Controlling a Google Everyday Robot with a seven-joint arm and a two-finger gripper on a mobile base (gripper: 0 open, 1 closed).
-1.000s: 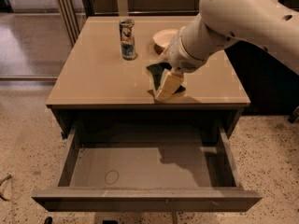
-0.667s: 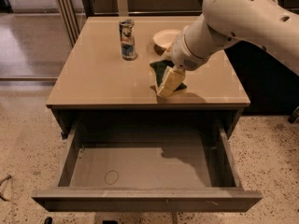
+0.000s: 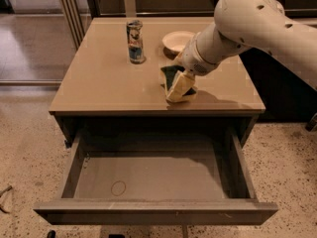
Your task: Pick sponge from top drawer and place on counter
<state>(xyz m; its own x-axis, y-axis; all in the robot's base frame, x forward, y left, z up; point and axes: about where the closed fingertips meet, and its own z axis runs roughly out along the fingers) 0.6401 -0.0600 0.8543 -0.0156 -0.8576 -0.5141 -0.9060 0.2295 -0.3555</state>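
Place step in hand: our gripper [image 3: 177, 85] sits low over the counter [image 3: 99, 83], fingers [image 3: 183, 86] clamped on the sponge [image 3: 170, 76]; drawer [image 3: 148, 177] open below. Next we need fingers parted, then a straight lift.

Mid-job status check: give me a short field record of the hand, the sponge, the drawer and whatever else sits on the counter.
hand: low over the counter's front right part, shut on the sponge
sponge: in the hand, tilted on edge; contact with counter unclear
top drawer: pulled open, nothing inside, faint ring mark on its bottom
other items: can and pale bowl toward the counter's back
step: sponge out of drawer, not yet released
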